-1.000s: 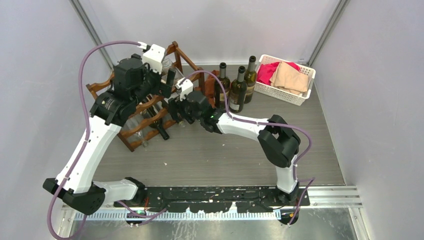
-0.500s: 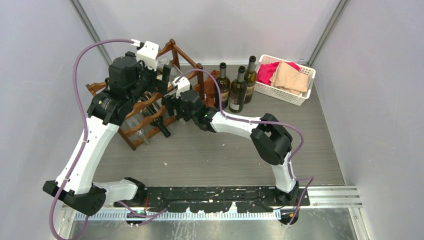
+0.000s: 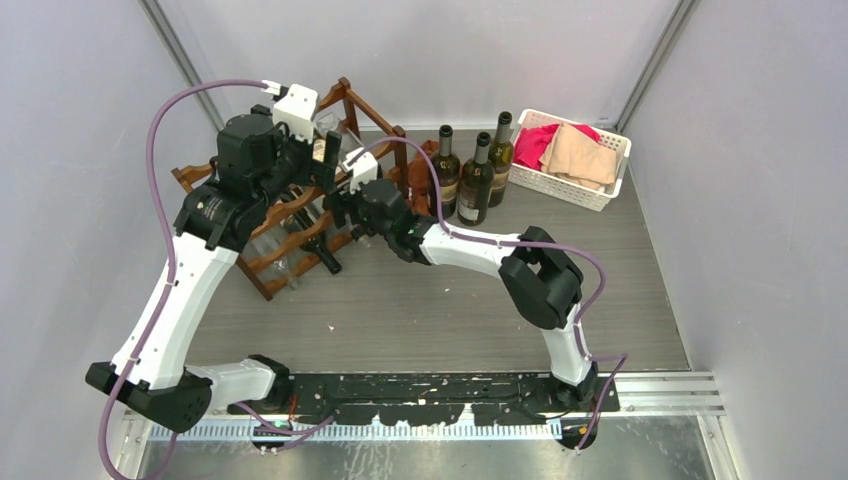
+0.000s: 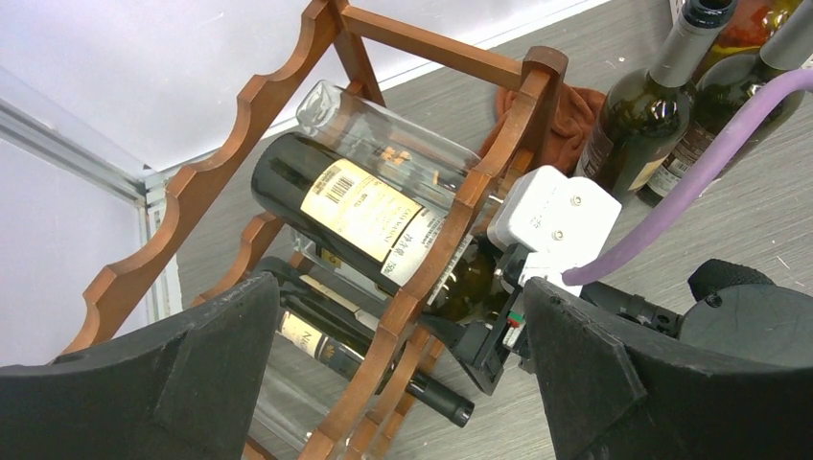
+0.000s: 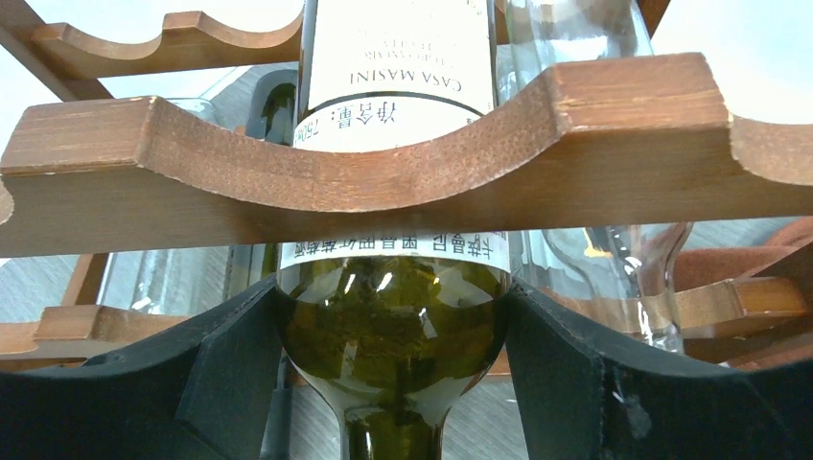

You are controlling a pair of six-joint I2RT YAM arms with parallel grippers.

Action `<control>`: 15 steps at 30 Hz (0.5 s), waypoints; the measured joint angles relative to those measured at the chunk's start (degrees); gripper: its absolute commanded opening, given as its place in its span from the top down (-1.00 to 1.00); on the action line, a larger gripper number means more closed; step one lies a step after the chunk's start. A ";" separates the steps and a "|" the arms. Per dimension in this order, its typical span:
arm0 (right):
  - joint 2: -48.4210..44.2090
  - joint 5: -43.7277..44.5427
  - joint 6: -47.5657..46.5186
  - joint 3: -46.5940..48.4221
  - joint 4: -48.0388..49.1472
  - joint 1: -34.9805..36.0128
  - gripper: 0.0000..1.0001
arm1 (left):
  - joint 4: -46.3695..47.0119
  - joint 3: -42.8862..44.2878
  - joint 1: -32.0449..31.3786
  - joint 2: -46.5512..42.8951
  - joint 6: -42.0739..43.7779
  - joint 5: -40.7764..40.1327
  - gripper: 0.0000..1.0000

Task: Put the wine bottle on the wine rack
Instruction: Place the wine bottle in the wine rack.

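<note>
Bright, even light is filling every view. Highlights are glinting on the wine bottle between the right gripper's fingers, which are showing soft, out of focus.

The walls are closing in behind and left of the wine rack. Above the rack the left tool is hanging wide open. At its front rail the right tool is clamping the wine bottle. Right of the rack, three standing bottles and a white basket are crowding the back. Nearer than the rack, bare worktop is lying open.
</note>
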 measured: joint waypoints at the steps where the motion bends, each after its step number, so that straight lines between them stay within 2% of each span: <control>1: 0.15 0.09 -0.48 0.00 0.26 0.07 0.98 | 0.00 -0.02 0.00 0.00 0.02 0.07 -0.93; 15: 6.71 1.33 -8.04 1.92 9.07 0.55 0.95 | -0.02 -0.02 0.52 0.02 0.28 1.22 -0.93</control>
